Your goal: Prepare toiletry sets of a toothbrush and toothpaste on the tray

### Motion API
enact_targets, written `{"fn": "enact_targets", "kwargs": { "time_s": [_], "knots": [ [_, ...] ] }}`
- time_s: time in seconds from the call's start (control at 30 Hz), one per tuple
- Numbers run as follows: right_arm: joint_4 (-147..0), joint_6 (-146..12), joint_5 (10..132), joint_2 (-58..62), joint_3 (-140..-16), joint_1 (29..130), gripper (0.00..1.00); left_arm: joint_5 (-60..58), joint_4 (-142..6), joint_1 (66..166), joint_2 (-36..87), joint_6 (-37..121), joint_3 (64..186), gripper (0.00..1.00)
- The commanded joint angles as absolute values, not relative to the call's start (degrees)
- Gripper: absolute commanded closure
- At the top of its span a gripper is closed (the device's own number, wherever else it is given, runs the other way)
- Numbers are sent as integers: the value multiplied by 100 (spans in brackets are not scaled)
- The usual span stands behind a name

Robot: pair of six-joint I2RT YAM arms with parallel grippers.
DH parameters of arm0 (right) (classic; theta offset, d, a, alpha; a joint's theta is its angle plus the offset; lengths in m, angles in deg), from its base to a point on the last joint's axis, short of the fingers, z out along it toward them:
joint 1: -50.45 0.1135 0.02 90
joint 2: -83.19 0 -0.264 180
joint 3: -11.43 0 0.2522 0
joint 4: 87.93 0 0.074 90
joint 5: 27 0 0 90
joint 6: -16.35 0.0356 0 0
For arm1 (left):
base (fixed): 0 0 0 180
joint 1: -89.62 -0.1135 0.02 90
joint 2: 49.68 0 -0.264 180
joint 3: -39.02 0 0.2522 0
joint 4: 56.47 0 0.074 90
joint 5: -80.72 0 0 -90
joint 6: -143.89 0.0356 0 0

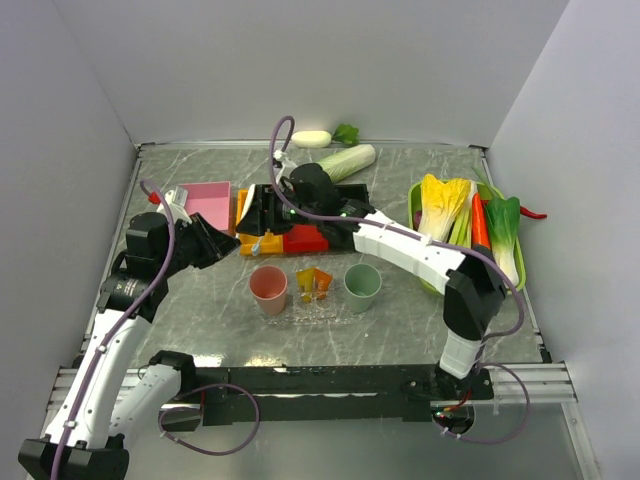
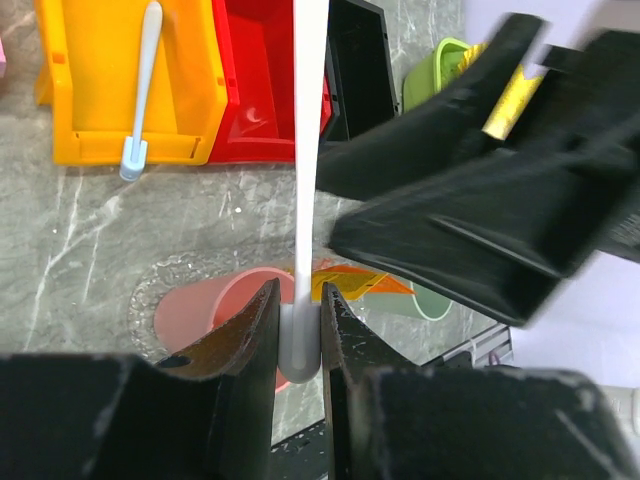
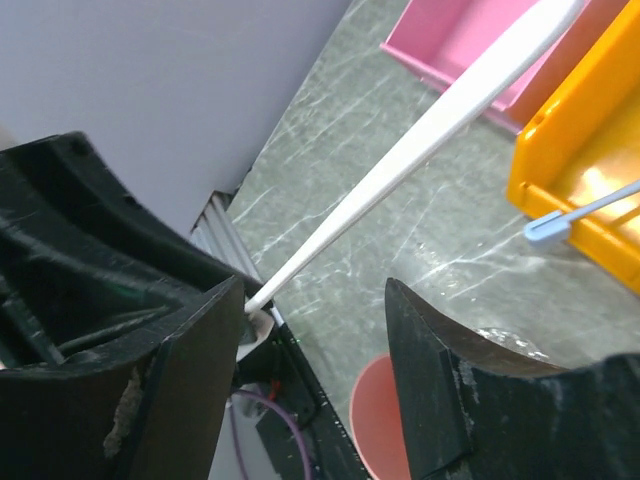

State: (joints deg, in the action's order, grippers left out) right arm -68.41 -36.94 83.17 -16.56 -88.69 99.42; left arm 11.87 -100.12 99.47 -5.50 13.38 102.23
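left gripper [image 2: 298, 302] pinching a slim plain white toothbrush [image 2: 310, 120] near the orange bin [image 2: 85, 110], right gripper [image 3: 312, 300] gaping wide around it

We look from the top external camera, high above and behind the arm bases, steeply down over the whole table [image 1: 400, 322] toward the far wall. Our left wrist camera sits close behind the left gripper [image 2: 300, 298] and faces down along it at the yellow bin [image 2: 110, 90], the red bin [image 2: 255, 100] and the pink cup [image 2: 200, 320]. Our right wrist camera sits just behind the right gripper [image 3: 315, 295], low over the table, facing the left wall and the near table edge. All three views share the yellow bin and the pink cup. Both wrist views catch the toothbrush [image 2: 308, 150] from very near.
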Motion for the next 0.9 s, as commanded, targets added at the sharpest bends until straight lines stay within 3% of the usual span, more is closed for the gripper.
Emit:
{"fn": "enact_targets", "kwargs": {
  "time_s": [0.0, 0.2, 0.3, 0.4, 0.53, 0.6, 0.77, 0.87],
  "knots": [
    [-7320, -3217, 8620, -1946, -9338, 9949, 37, 1182, -9870, 9955, -635, 1460, 10261, 87],
    [-7820, -2909, 8901, -2140, -9277, 9958, 45, 1348, -9712, 9973, -565, 1487, 10156, 87],
    [-7874, -2795, 9007, -2245, -9338, 9958, 52, 1436, -9642, 9964, -539, 1548, 10129, 86],
    [-8014, -2698, 9113, -2307, -9347, 9949, 66, 1515, -9589, 9964, -539, 1618, 10112, 82],
    [-8199, -2567, 9174, -2281, -9242, 9888, 93, 1621, -9563, 9964, -539, 1724, 10147, 68],
    [-8304, -2557, 9192, -2228, -9180, 9844, 99, 1665, -9536, 9964, -565, 1751, 10147, 60],
    [-8393, -2610, 9262, -2044, -9022, 9712, 100, 1674, -9510, 9964, -696, 1821, 10296, 34],
    [-8252, -2829, 9227, -1860, -8960, 9641, 100, 1499, -9597, 9964, -820, 1917, 10480, 24]
  ]
}}
